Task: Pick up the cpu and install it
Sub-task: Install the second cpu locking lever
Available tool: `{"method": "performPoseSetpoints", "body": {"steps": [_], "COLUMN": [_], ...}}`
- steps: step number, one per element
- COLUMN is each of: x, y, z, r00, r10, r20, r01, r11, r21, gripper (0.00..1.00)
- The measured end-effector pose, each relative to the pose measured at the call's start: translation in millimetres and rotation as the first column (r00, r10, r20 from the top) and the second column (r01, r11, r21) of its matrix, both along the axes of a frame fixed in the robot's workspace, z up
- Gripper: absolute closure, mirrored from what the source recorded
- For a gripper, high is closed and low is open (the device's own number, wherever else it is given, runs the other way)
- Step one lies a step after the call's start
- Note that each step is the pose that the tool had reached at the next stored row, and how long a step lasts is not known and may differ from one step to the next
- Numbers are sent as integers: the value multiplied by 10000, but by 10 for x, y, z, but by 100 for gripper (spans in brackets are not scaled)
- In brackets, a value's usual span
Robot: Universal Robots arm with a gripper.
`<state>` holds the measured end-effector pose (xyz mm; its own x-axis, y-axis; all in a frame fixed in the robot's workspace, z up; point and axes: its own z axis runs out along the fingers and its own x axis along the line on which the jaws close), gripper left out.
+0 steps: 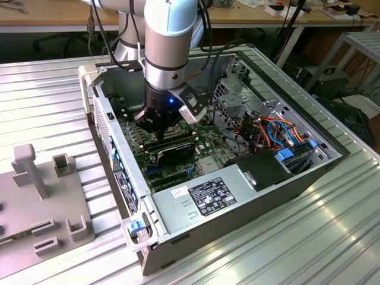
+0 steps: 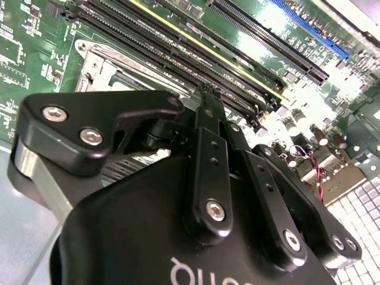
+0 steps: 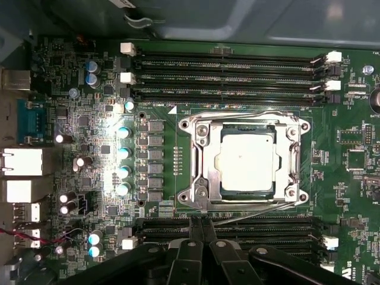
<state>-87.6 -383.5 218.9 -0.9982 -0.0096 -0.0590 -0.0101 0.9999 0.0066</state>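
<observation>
The cpu [image 3: 246, 163], a flat silver-grey square, lies inside the black socket with its metal frame [image 3: 196, 163] on the green motherboard. In the first wrist view my gripper [image 3: 200, 224] hovers over the memory slots beside the socket, apart from the chip. Its black fingers [image 2: 209, 127] are pressed together with nothing between them. A corner of the socket frame [image 2: 98, 59] shows past the gripper in the second wrist view. In the exterior view the gripper [image 1: 157, 126] reaches down into the open computer case [image 1: 237, 202], over the motherboard.
Long black RAM slots [image 3: 228, 74] run on both sides of the socket. Capacitors [image 3: 123, 151] and rear ports [image 3: 21, 163] stand nearby. The case holds a power supply [image 1: 208, 199], coloured cables [image 1: 276, 130] and a drive cage. A grey fixture [image 1: 41, 196] sits on the table at the exterior view's left.
</observation>
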Motion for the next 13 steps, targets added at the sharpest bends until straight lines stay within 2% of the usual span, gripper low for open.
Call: {"method": "performPoseSetpoints", "body": {"steps": [3,13], "x": [-8,-67], "y": [10,71], "z": [-10,-36], "r00": [10000,9998], "r10": [0,0], "r20": [29,206], "r01": [-1,-1], "r11": [10000,10000], "r21": [1,20], "gripper": [89,89]}}
